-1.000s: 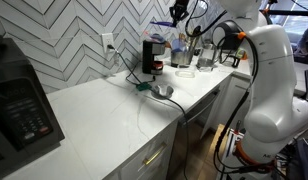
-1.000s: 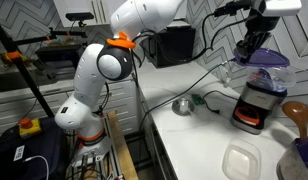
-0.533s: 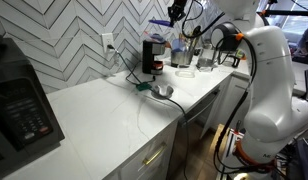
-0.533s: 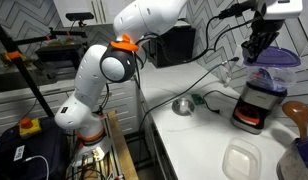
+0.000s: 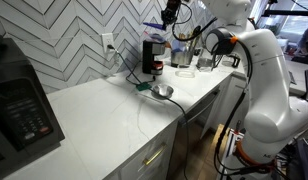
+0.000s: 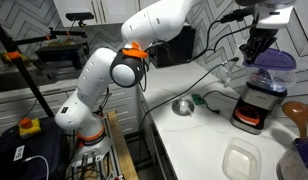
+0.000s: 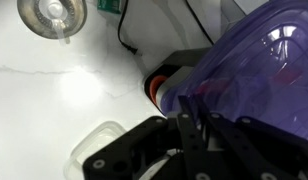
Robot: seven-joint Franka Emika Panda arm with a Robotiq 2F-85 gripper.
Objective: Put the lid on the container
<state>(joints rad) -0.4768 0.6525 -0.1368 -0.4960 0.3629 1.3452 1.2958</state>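
Observation:
The purple lid (image 6: pixel 275 60) is held flat in my gripper (image 6: pixel 259 44), right over the top of the dark upright coffee maker (image 6: pixel 255 102). I cannot tell whether lid and coffee maker touch. In an exterior view the gripper (image 5: pixel 171 14) and lid (image 5: pixel 154 24) hang above the coffee maker (image 5: pixel 151 56) by the back wall. In the wrist view the lid (image 7: pixel 262 66) fills the right side. The coffee maker's reddish mark (image 7: pixel 157 86) peeks out below it. My fingers (image 7: pixel 190 132) are shut on the lid's edge.
A small steel bowl (image 6: pixel 181 105) (image 5: pixel 162 91) (image 7: pixel 54 15) stands on the white counter beside a green item and a cable. A pale square tub (image 6: pixel 242 160) and a wooden spoon (image 6: pixel 297 113) lie nearby. A black appliance (image 5: pixel 19 100) stands at the counter's far end.
My gripper has carried the lid sideways toward the wall, to a spot over the coffee maker. The arm's elbow has swung along with it.

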